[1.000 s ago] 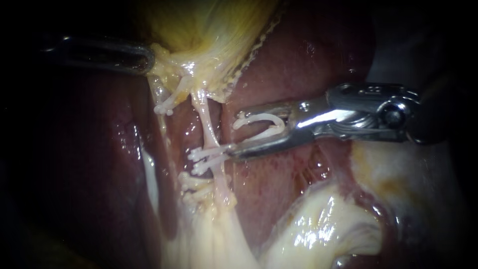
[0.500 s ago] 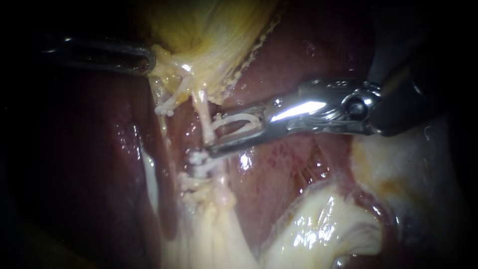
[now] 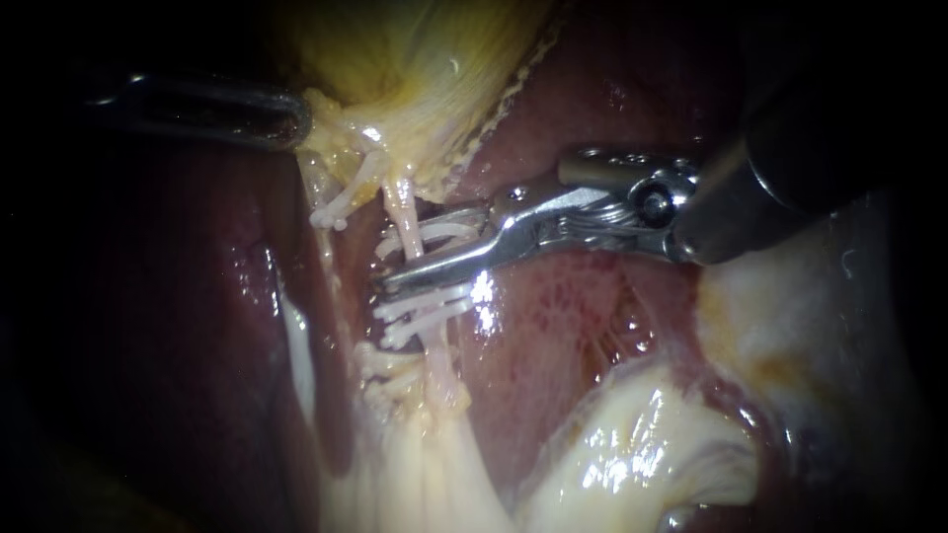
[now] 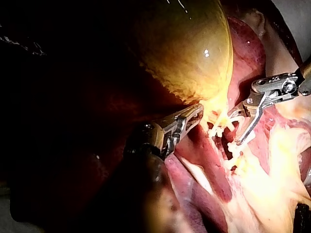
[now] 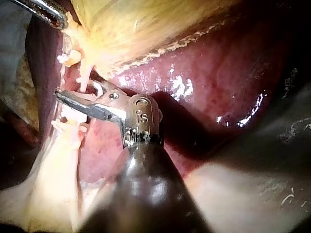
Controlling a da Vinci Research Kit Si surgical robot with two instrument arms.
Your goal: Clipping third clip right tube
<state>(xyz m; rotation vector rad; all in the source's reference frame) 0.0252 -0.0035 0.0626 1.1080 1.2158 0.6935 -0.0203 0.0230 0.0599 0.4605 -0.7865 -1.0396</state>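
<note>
A: Two clips (image 3: 420,311) sat on the right tube (image 3: 401,202), at its near end. Where was the 3rd?

B: The 3rd clip (image 3: 434,235) was in the right instrument (image 3: 405,247), jaws still open, astride the tube betw. those two and the gallbladder (image 3: 415,69). It wasn't latched yet.

A: And the left side?

B: The left instrument (image 3: 286,118) had its jaws clamped on the gallbladder edge, holding the tube stretched. To do it well, I think: both legs past the whole tube, square to it, clear of the next clip, then squeeze w/o pulling.
</note>
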